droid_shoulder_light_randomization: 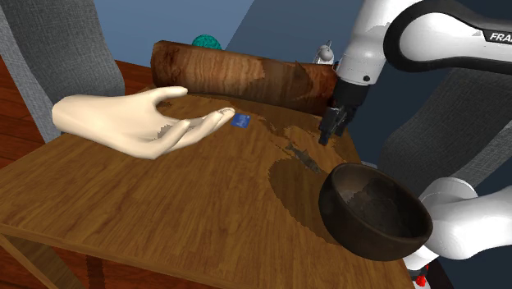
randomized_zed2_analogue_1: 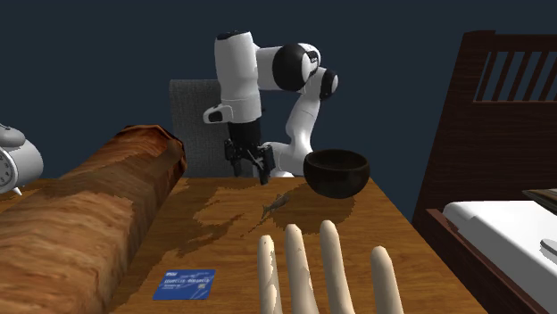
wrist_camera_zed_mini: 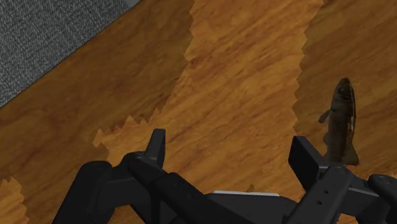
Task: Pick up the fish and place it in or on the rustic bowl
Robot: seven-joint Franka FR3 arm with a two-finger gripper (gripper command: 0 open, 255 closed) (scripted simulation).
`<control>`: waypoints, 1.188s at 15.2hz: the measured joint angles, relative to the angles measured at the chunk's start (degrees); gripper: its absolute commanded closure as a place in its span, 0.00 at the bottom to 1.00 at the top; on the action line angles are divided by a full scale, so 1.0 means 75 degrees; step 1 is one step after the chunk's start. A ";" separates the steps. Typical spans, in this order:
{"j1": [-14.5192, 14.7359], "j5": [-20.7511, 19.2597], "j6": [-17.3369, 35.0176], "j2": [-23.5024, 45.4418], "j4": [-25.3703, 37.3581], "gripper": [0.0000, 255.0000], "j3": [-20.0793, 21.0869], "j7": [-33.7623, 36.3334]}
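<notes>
Shoulder view is showing a dark brown bowl (droid_shoulder_light_randomization: 373,212) sitting upright at the table's (droid_shoulder_light_randomization: 164,213) near corner, close to the robot's stand. Its dark inner wall is showing. The fish (droid_shoulder_light_randomization: 305,158) is lying outside it, flat on the wood between the bowl and the gripper (droid_shoulder_light_randomization: 332,127).

The gripper is hanging above the table with its fingers pointing down. In the wrist view the gripper (wrist_camera_zed_mini: 228,143) is standing open, with bare wood grain showing between its fingers. The fish (wrist_camera_zed_mini: 341,121), slim and brownish, is lying just outside one finger, not between the two, and is not being held.

Beyond the gripper, away from the bowl, a blue card (droid_shoulder_light_randomization: 240,120) is lying flat. A pale model hand (droid_shoulder_light_randomization: 139,121) is resting palm up with its fingertips near the card. A thick brown log (droid_shoulder_light_randomization: 238,75) is lying along the table's far edge.

Second exterior view is showing the bowl (randomized_zed2_analogue_1: 336,172) beside the gripper (randomized_zed2_analogue_1: 250,161), the fish (randomized_zed2_analogue_1: 275,204) nearer the camera, and a dark wooden bed (randomized_zed2_analogue_1: 500,134) alongside the table. A grey chair (wrist_camera_zed_mini: 51,44) is showing past the table's edge.
</notes>
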 measured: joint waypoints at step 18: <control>0.0436 0.0570 0.1032 0.0628 -0.0072 0.00 0.1499 0.1314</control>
